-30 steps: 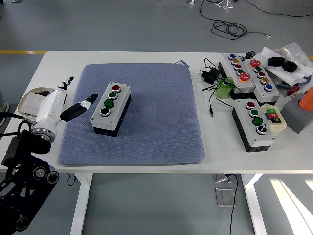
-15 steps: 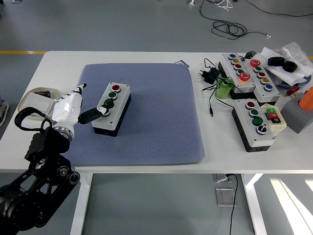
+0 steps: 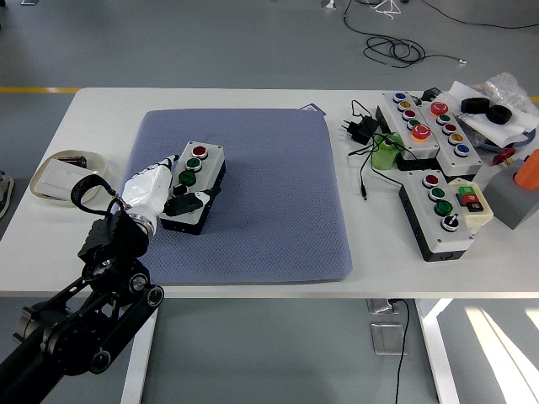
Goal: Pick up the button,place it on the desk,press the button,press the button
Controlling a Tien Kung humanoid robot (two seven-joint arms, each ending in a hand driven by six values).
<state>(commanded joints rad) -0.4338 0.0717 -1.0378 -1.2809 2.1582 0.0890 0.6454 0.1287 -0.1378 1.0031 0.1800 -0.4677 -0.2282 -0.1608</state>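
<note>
A grey button box (image 3: 205, 172) with a black base lies on the blue-grey mat (image 3: 269, 194), left of centre. It carries a red button (image 3: 200, 151), two green buttons (image 3: 190, 171) and a near-end button visible between my fingers. My left hand (image 3: 175, 187), white with black fingertips, reaches in from the lower left. It rests against the box's near left end, and a black fingertip (image 3: 189, 202) lies just in front of the nearest button. The fingers are spread and grasp nothing.
A shallow dish (image 3: 61, 175) sits at the table's left edge. Several other button boxes (image 3: 438, 215), a green cup (image 3: 386, 153), a black power adapter with cables (image 3: 364, 128) and an orange object (image 3: 529, 171) crowd the right side.
My left arm has swung right and forward from the table's left edge. The hand has moved onto the box's near end, and its black fingertip now lies just in front of the nearest button.
</note>
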